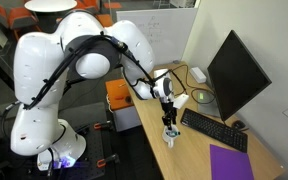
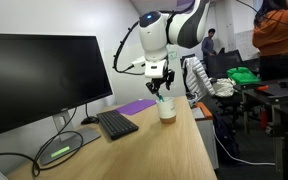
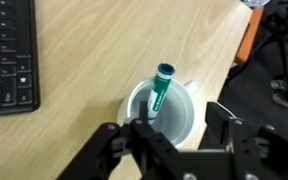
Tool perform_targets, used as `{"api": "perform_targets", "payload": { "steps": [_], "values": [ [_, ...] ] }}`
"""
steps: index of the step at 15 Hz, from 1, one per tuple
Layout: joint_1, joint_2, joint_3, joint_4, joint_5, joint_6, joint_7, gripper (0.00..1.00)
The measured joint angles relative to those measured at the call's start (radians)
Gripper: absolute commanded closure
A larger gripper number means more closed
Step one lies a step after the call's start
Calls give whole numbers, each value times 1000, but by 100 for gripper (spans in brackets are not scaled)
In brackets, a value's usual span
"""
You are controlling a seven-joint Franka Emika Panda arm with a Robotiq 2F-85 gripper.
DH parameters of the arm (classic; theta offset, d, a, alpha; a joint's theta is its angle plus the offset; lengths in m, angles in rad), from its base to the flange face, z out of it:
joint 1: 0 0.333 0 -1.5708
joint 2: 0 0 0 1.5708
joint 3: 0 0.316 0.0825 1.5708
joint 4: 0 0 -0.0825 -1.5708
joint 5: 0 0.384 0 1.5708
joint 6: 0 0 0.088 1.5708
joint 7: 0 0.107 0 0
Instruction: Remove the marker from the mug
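From where I stand, the marker (image 3: 159, 92) sits in the mug (image 3: 188, 100) at the lower middle of the wrist view, its long axis leaning toward the top edge — the gripper (image 3: 177, 118) hangs just over the rim, jaws apart, the marker closer to the lower-left jaw.

Seen from above, a white mug (image 3: 187, 112) on a wooden desk (image 3: 94, 45) holds a teal marker (image 3: 160, 88), its top poking past the mug's upper rim. The black gripper (image 3: 177, 128), partly open, hangs just above the mug. A black keyboard (image 3: 6, 55) lies left of the mug.
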Motion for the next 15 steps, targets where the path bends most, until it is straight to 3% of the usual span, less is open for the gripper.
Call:
{"api": "perform_targets", "payload": {
  "steps": [5, 15],
  "values": [
    [-14, 31, 0, 1, -7, 18, -12, 40],
    [-43, 113, -1, 64, -6, 38, -12, 36]
  ]
}}
